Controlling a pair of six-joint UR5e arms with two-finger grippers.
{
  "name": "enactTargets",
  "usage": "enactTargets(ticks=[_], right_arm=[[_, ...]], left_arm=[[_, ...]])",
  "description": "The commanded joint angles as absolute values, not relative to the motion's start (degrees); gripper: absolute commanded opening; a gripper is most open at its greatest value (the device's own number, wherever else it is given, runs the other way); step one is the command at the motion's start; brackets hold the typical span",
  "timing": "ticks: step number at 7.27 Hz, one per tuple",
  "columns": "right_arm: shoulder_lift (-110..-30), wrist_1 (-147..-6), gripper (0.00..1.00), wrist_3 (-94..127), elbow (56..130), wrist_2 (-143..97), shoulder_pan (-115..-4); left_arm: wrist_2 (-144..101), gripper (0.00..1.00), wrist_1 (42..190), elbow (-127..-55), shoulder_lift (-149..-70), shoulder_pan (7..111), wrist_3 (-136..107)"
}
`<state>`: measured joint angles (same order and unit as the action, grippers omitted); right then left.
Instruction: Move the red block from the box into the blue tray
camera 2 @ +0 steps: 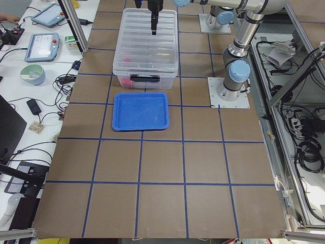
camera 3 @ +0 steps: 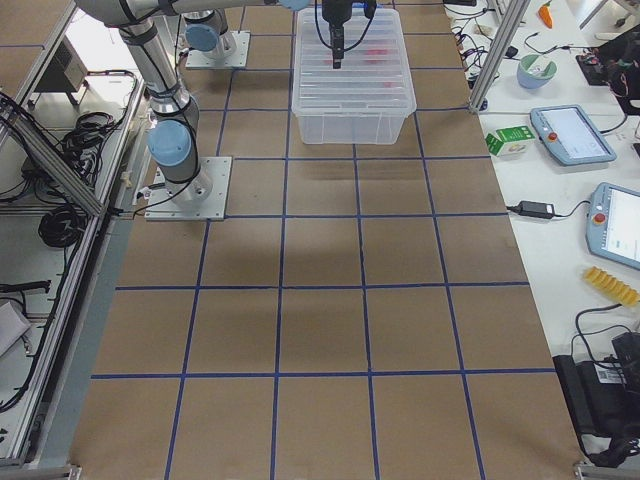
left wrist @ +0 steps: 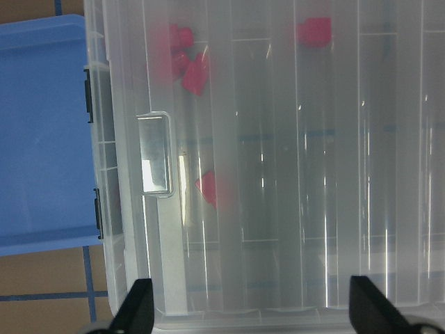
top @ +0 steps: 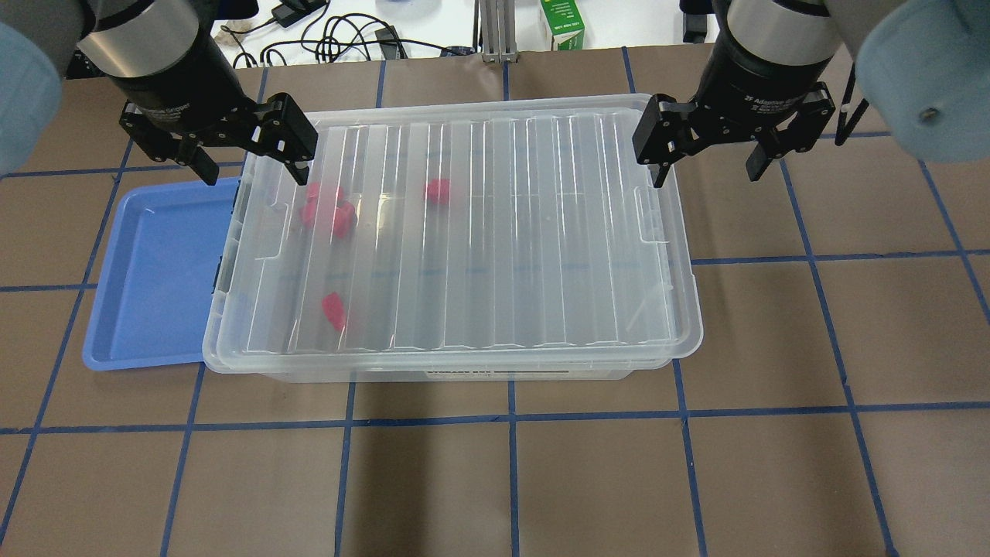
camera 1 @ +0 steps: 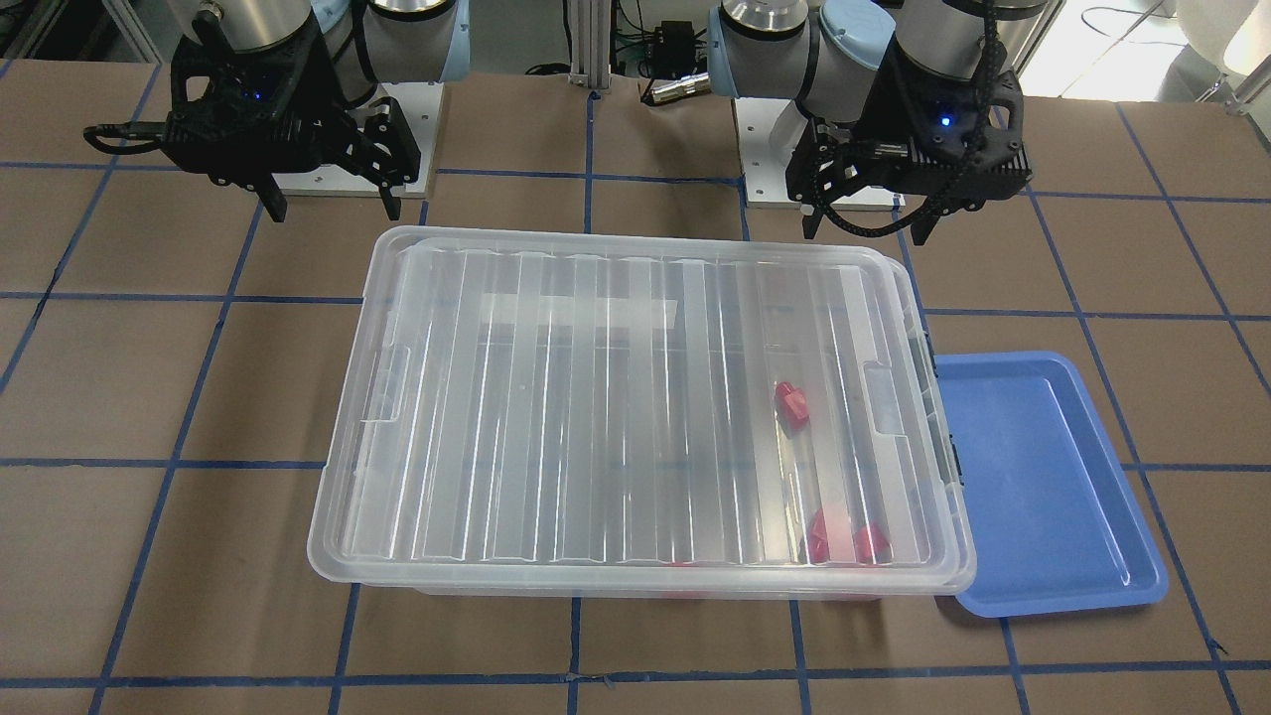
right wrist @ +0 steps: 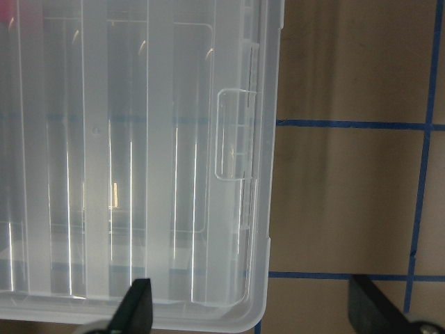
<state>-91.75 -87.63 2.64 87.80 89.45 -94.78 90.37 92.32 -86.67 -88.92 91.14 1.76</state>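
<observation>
- While the ribbed lid (top: 541, 232) covers the box (top: 464, 374), every visible red piece is inside it, seen through the plastic.
- One red block (top: 334, 310) lies alone near the tray end; a cluster (top: 326, 209) and another single (top: 438, 191) sit toward the far wall.
- The blue tray (top: 151, 271) is on the table (top: 773, 348), right against the box's left end.
- The left gripper (top: 254, 166) hovers over the box's left end, jaws spread wide, holding nothing.
- The right gripper (top: 705, 172) hovers at the right end, jaws equally wide, empty.

Brown gridded table (top: 773, 348), lidded box (top: 495, 232), blue tray (top: 155, 271) just beside
</observation>
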Motion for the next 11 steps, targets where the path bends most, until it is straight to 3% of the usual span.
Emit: enactTargets(ticks=[1, 9, 11], right_arm=[[-91.8, -87.5, 1.0, 2.6, 87.8, 89.5, -94.8], [-90.5, -88.5, 1.0, 2.2, 86.0, 92.5, -94.7], [-88.0, -90.4, 1.0, 2.3, 91.3, 92.5, -94.5]], left_arm=[[90.4, 1.0, 92.3, -86.7, -88.9, 91.1, 1.8], [90.3, 1.0, 92.2, -86.7, -88.9, 91.2, 1.8], [90.3, 1.0, 92.2, -86.7, -88.8, 91.2, 1.8]])
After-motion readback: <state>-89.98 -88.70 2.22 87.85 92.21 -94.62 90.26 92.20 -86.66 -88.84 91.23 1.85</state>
